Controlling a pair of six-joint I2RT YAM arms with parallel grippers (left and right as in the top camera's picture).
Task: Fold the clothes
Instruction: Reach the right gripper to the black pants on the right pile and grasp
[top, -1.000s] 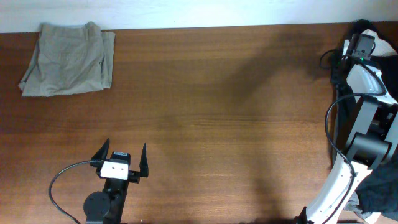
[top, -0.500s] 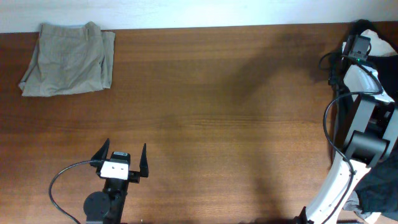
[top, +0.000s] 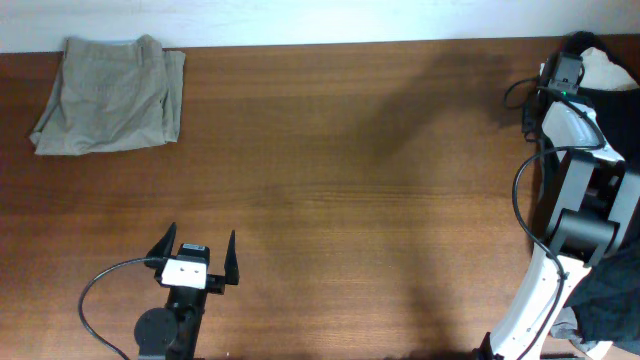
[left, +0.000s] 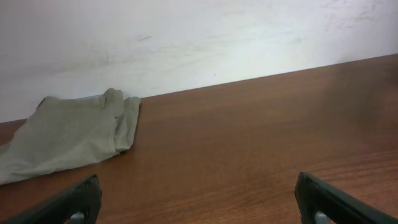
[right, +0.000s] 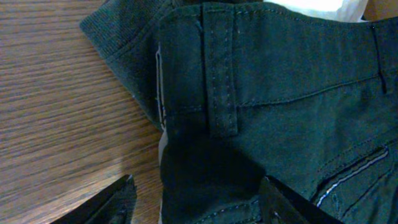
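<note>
A black shorts-like garment (right: 280, 93) with a belt loop and a stitched pocket fills the right wrist view and lies at the table's far right corner (top: 585, 95). My right gripper (right: 199, 205) is open and low over it, its fingers straddling the garment's near edge with nothing gripped. A dark grey ribbed cloth (right: 121, 37) and a white one (right: 323, 7) lie beside the black one. A folded khaki-beige garment (top: 108, 95) lies at the far left corner and also shows in the left wrist view (left: 62, 137). My left gripper (top: 197, 255) is open and empty over bare table.
The brown wooden table (top: 350, 180) ends at a white wall along the far edge. The right arm's white links and black cables (top: 560, 200) stand along the right edge. More dark cloth (top: 610, 310) hangs off the near right corner.
The right wrist has shifted slightly left at the far right corner, over the pile. The left arm and the khaki garment have not moved.
</note>
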